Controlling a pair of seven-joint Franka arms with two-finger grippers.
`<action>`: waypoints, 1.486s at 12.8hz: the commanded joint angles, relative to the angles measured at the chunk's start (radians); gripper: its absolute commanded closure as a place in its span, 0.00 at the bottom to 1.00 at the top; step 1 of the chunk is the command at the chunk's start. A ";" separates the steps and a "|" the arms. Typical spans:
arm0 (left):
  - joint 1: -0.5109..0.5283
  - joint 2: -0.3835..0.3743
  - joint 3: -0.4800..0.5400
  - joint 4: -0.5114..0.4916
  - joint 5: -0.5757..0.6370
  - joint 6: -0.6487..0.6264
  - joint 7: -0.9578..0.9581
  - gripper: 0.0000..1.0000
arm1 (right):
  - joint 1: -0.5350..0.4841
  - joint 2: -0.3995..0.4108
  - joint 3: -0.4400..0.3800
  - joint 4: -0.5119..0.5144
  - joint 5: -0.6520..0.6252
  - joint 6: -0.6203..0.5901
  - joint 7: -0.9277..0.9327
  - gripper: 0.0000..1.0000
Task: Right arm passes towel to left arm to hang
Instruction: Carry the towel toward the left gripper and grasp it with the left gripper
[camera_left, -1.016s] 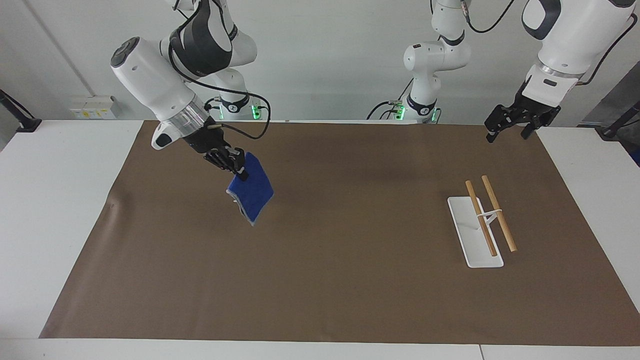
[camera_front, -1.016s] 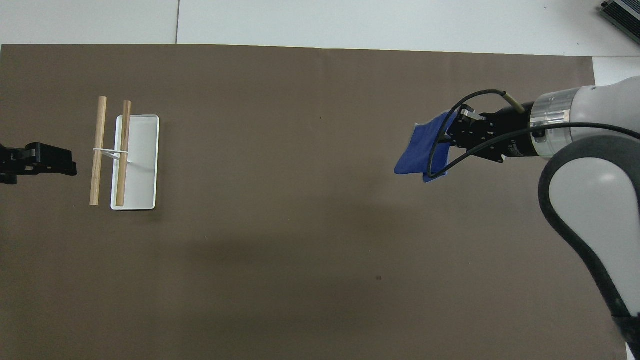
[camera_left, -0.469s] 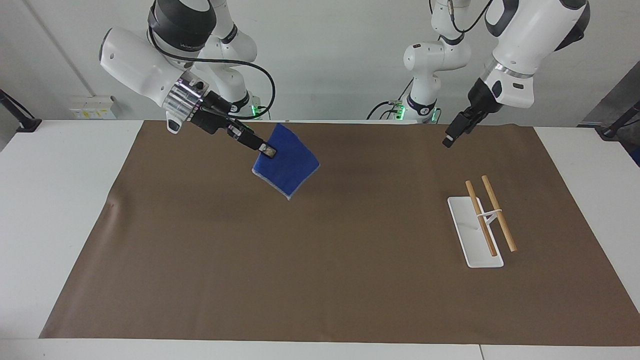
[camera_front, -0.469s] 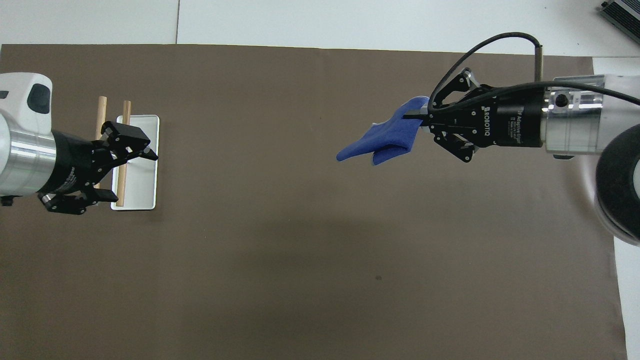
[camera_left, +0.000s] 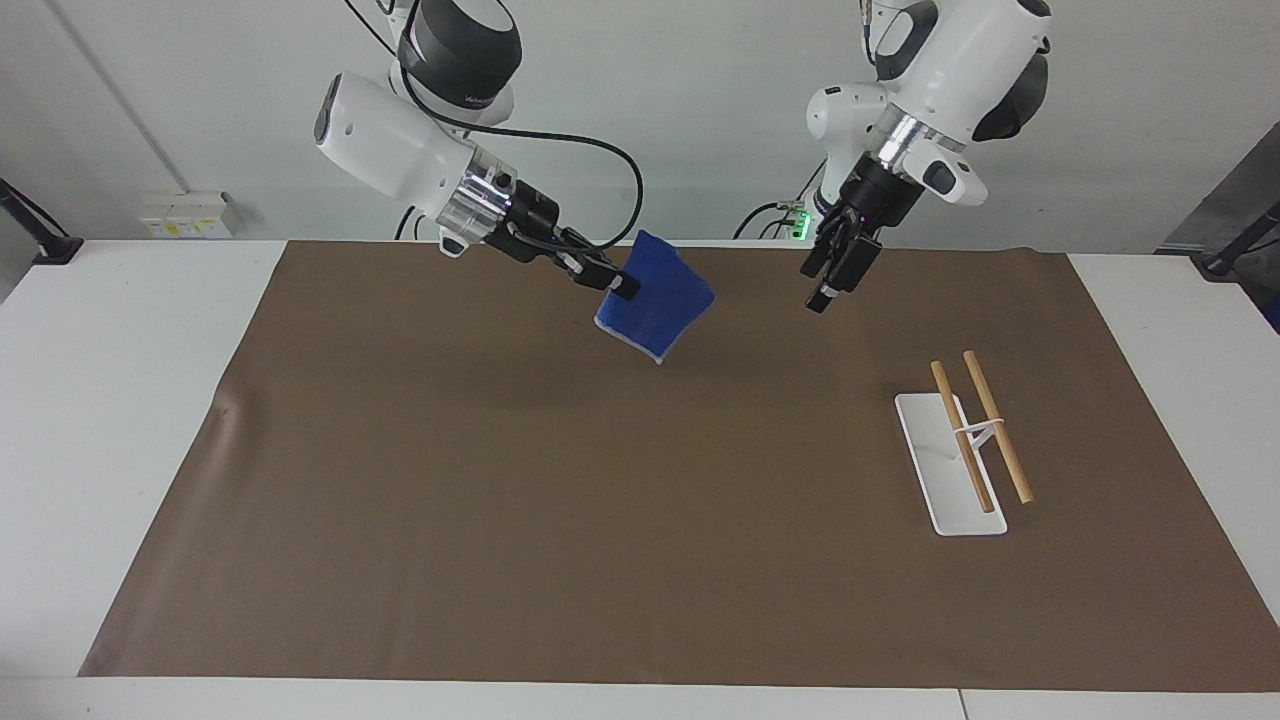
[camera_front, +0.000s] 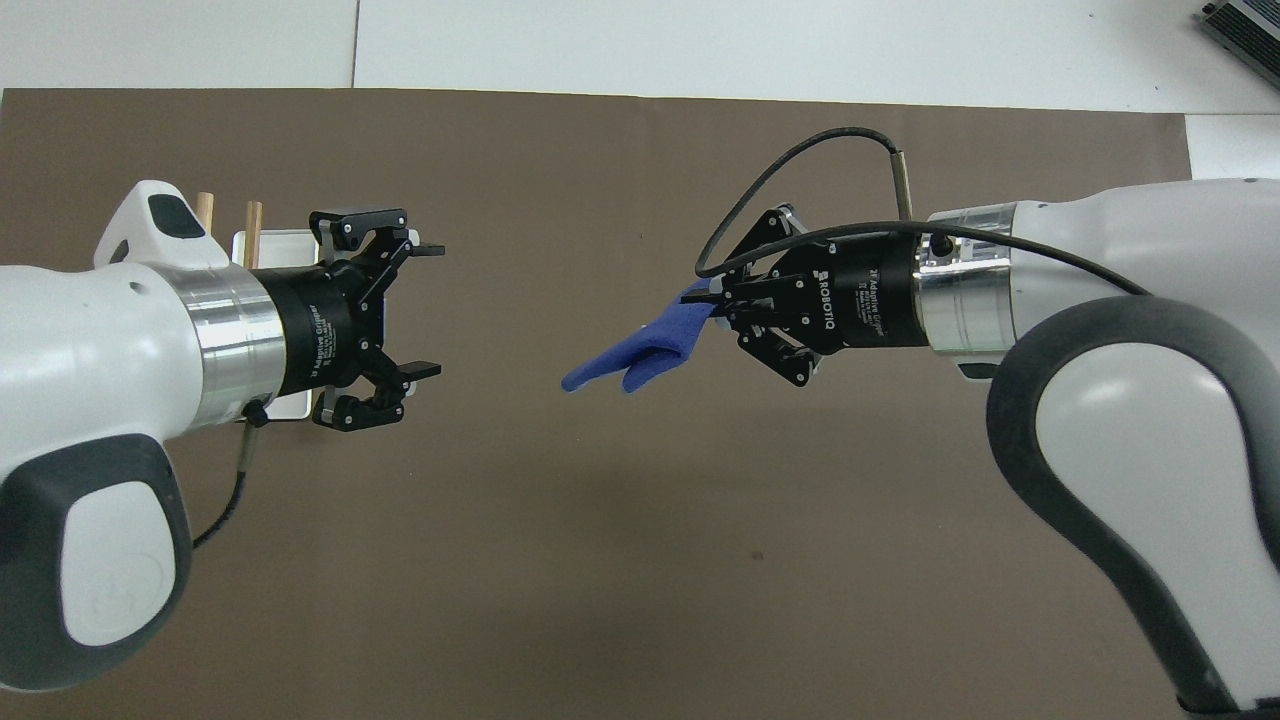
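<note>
Now, handover: judging by the task, the arms are meeting in mid-air so the cloth can change hands.
Towel: the small royal-blue folded cloth towel (camera_left: 655, 309) is hanging in the air over the brown mat (camera_left: 600, 520), toward the middle of the table, clear of the surface.
Right gripper: the right gripper (camera_left: 622, 289) is pinching the towel by the middle of one edge, probably so the rest is dangling free as a flap for the other arm to take.
Left gripper: the left gripper (camera_front: 428, 309) is hovering with its jaws spread wide and holding nothing, pointing at the towel's free end, near it but apart.
Rack: the white flat-based stand with two wooden rods (camera_left: 975, 432) is sitting toward the left arm's end, which would explain the pass.
Containers: nothing is hanging on the rods yet.
</note>
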 joint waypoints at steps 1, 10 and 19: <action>-0.080 -0.049 0.012 -0.102 -0.019 0.157 -0.198 0.00 | 0.036 0.013 -0.002 -0.023 0.036 0.053 0.084 1.00; -0.158 -0.024 0.012 -0.170 -0.021 0.216 -0.266 0.00 | 0.053 0.033 -0.002 -0.017 0.087 0.142 0.187 1.00; -0.180 0.054 0.012 -0.183 -0.021 0.360 -0.266 0.00 | 0.055 0.029 -0.002 -0.012 0.087 0.162 0.152 1.00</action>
